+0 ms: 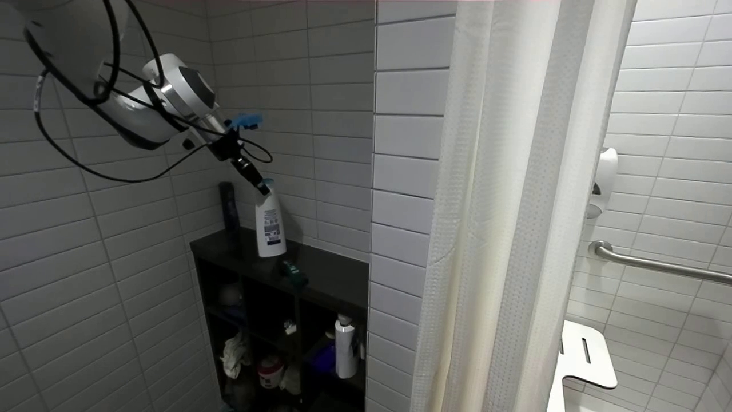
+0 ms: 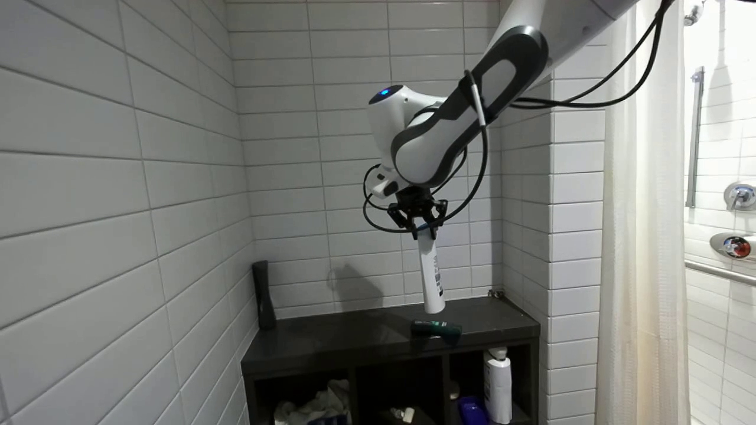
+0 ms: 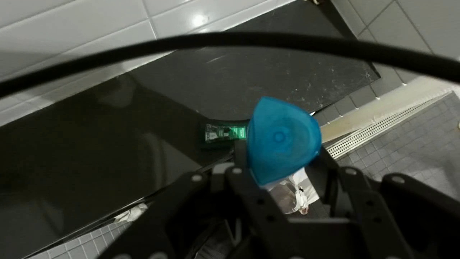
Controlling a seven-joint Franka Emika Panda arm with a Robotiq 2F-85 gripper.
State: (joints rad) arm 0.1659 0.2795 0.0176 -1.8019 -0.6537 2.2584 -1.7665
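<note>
My gripper (image 2: 424,232) is shut on a white bottle (image 2: 431,274) near its top, one finger on each side. In the wrist view the bottle's blue cap (image 3: 284,138) fills the space between the fingers and hides most of the body. The bottle hangs cap up, slightly tilted, over a black shelf unit (image 1: 337,269); whether its base touches the top I cannot tell. A dark green bottle (image 2: 436,329) lies on its side near the shelf's front edge, just below the held bottle. At the far left end stands a tall black bottle (image 2: 264,295).
Tiled walls close in behind and left of the shelf. Cubbies below hold a white bottle (image 2: 498,386), a purple item (image 2: 472,410) and crumpled cloth (image 2: 325,404). A shower curtain (image 1: 514,200) hangs at the right. A black cable (image 3: 230,39) crosses the wrist view.
</note>
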